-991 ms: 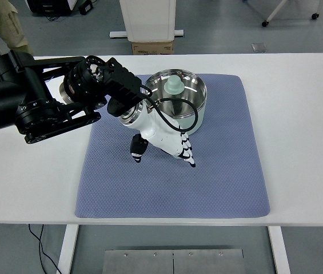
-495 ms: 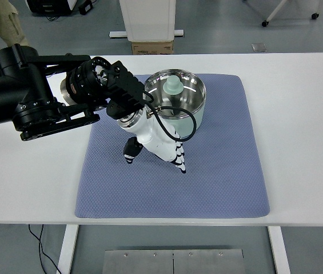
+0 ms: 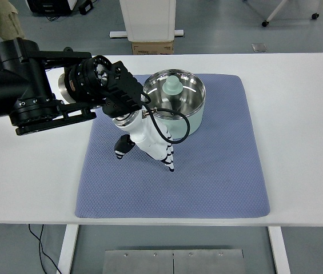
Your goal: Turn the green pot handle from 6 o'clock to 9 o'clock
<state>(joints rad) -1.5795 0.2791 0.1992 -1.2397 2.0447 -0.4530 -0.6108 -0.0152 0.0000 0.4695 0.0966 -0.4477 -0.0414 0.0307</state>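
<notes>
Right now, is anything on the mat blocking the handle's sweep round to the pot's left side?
Nothing visible besides the left hand itself. It covers the near-left side of the pot, hiding the handle. The mat left of it shows only the arm above.

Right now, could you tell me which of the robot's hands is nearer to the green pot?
Left. The left hand sits against the near-left side of the green pot on the blue mat, fingers pointing down at the mat, tilted towards the near edge. The right hand is not in view.
</notes>
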